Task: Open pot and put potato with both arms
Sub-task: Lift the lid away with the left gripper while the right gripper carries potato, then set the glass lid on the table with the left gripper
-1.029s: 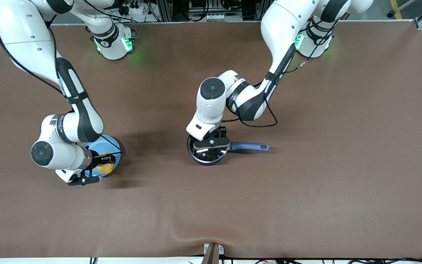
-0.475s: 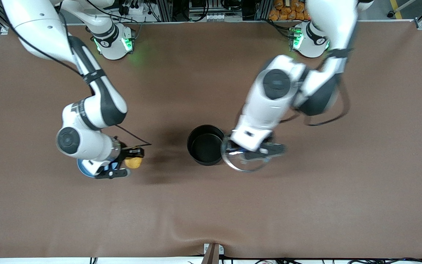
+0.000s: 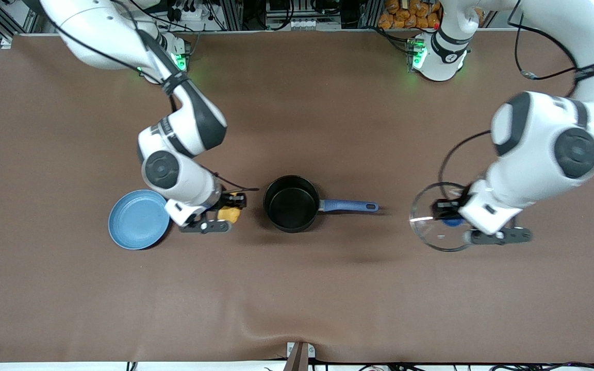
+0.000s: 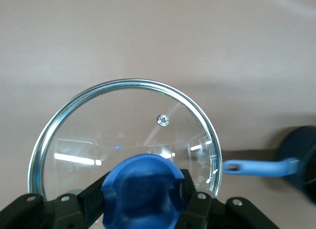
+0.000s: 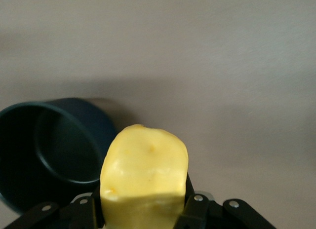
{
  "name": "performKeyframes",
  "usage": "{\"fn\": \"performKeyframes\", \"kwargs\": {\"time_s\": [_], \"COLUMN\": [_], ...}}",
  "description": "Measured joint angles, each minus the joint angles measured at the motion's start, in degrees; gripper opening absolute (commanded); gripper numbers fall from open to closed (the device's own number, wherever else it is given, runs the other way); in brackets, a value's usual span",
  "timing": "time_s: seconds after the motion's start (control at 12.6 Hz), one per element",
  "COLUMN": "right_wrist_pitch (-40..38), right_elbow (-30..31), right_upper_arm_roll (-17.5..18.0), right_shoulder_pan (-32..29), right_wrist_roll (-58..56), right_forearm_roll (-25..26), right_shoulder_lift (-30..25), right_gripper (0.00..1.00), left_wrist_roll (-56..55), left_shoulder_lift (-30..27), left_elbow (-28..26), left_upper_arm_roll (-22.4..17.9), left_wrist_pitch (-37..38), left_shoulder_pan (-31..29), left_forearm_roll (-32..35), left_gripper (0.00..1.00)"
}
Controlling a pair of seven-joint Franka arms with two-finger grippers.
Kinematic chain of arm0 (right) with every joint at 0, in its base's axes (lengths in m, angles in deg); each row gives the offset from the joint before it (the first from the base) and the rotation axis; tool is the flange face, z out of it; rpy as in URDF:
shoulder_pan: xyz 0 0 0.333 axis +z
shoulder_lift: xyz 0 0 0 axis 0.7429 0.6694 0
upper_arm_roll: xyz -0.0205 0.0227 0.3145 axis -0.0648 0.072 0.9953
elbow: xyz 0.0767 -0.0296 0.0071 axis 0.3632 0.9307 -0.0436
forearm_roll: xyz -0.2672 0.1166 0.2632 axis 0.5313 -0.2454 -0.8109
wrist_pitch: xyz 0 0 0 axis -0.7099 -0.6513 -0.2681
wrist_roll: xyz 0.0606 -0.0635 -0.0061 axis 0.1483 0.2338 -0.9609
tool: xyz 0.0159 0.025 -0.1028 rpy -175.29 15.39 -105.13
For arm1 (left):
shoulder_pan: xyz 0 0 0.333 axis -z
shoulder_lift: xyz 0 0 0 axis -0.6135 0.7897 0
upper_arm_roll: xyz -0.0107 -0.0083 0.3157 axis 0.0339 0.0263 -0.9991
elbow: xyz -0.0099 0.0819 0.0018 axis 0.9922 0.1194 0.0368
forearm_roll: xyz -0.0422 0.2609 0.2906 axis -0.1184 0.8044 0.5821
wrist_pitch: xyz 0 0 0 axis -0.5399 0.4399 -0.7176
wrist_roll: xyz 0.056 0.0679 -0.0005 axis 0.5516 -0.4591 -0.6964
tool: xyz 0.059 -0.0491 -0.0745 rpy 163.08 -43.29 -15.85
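The black pot stands open at the table's middle, its blue handle pointing toward the left arm's end. My right gripper is shut on the yellow potato and holds it above the table between the blue plate and the pot; the potato fills the right wrist view with the pot beside it. My left gripper is shut on the blue knob of the glass lid, held over bare table toward the left arm's end. The lid and the pot's handle show in the left wrist view.
An empty flat blue plate lies toward the right arm's end, beside the right gripper. The brown table cover stretches wide nearer the front camera.
My left gripper lifted the lid off the pot and carried it toward the left arm's end. My right gripper lifted the potato from the plate and moved it toward the pot.
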Motion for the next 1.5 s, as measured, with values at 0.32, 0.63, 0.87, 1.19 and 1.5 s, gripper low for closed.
{"fn": "performKeyframes", "kwargs": {"time_s": [0.32, 0.63, 0.87, 1.19, 1.5], "right_wrist_pitch": [0.52, 3.65, 7.35, 8.34, 9.76], "right_elbow": [-3.03, -8.55, -10.39, -12.17, -13.19], "right_upper_arm_roll": [-0.24, -0.52, -1.46, -4.1, -7.01], "right_shoulder_pan": [6.27, 9.51, 11.34, 14.96, 18.58], "right_wrist_roll": [4.4, 7.33, 8.75, 9.89, 12.36], "right_forearm_roll": [2.75, 3.73, 3.85, 3.87, 4.11], "right_shoulder_lift": [2.59, 8.2, 11.24, 14.89, 17.72], "right_gripper": [0.0, 0.0, 0.0, 0.0, 0.0], "left_wrist_roll": [12.8, 17.36, 20.14, 22.72, 23.03], "left_shoulder_lift": [-0.12, 0.42, 0.69, 0.81, 1.35], "left_elbow": [-8.44, -17.68, -23.5, -28.79, -32.08], "left_upper_arm_roll": [0.09, 0.12, 0.2, 0.68, 3.15], "left_wrist_pitch": [-5.24, -15.34, -22.46, -31.03, -35.9], "left_shoulder_pan": [-6.83, -8.81, -9.39, -9.74, -9.85], "left_forearm_roll": [-2.31, -2.41, -2.53, -3.25, -4.1], "left_gripper": [0.0, 0.0, 0.0, 0.0, 0.0]}}
